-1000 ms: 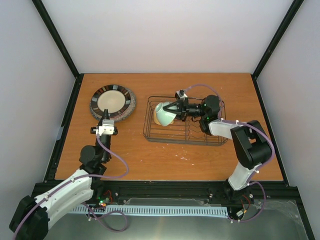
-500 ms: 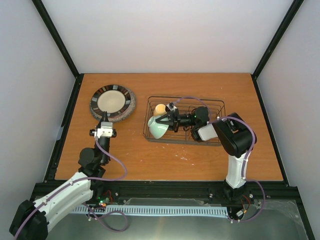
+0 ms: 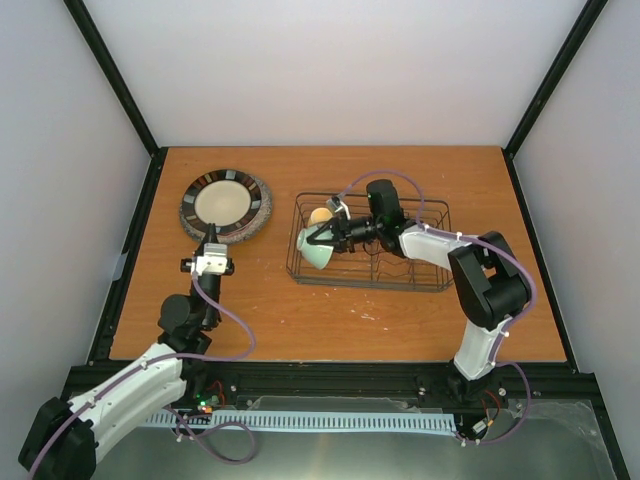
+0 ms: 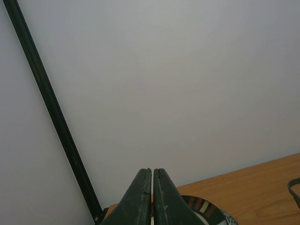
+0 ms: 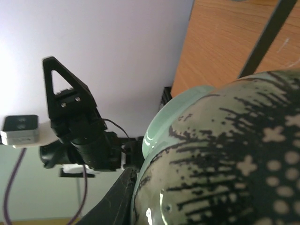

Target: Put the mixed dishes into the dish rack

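Note:
My right gripper [image 3: 322,238] is shut on the pale mint-green bowl [image 3: 313,252] and holds it tilted at the left end of the black wire dish rack [image 3: 420,277]. The bowl fills the right wrist view [image 5: 234,154], its surface showing a dark speckled pattern. A small yellow mug [image 3: 320,215] sits in the rack's back left corner. The cream plate with a dark striped rim [image 3: 225,202] lies on top of other plates at the back left; its rim shows in the left wrist view [image 4: 202,206]. My left gripper [image 4: 152,197] is shut and empty, raised just in front of the plates.
Black frame posts stand at the table's corners [image 3: 110,80]. White walls close in the back and both sides. The left arm [image 5: 79,136] shows in the right wrist view past the bowl.
My right gripper has carried the bowl from over the rack's back left down to the rack's left end, and the yellow mug has come into view. The left arm has hardly moved.

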Controlling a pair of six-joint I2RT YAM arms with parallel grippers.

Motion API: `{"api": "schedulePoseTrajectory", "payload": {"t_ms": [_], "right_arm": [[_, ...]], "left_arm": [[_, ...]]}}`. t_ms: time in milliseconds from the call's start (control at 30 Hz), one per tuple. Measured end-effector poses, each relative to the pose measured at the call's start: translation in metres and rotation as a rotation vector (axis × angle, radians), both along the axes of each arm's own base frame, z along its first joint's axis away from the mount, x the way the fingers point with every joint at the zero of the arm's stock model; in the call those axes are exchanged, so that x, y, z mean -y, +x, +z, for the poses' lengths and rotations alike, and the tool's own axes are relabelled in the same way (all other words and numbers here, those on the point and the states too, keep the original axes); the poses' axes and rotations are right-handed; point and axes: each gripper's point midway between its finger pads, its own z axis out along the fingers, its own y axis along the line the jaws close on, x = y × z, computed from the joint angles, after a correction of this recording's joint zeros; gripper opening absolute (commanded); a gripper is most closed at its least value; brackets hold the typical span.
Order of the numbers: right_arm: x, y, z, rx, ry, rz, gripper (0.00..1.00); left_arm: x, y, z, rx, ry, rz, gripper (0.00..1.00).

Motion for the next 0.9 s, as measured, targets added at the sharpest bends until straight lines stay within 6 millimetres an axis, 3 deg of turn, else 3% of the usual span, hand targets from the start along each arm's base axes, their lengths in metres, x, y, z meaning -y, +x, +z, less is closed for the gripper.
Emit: {"api": "schedulePoseTrajectory", "payload": {"t_ms": [333, 633, 900], "right_arm": [[0.008, -0.01, -0.036, -0.004, -0.132, 0.03, 0.03], [0.009, -0.007, -0.059, -0.011, -0.173, 0.023, 0.03], [0.009, -0.009, -0.061, 0.01, -0.182, 0.053, 0.03]], "left_arm": [[0.003, 0.005, -0.009, -0.029, 0.021, -0.001, 0.03], [0.003, 0.005, -0.01, -0.031, 0.023, -0.003, 0.03], [0.003, 0.005, -0.014, -0.038, 0.027, -0.003, 0.03]]}}
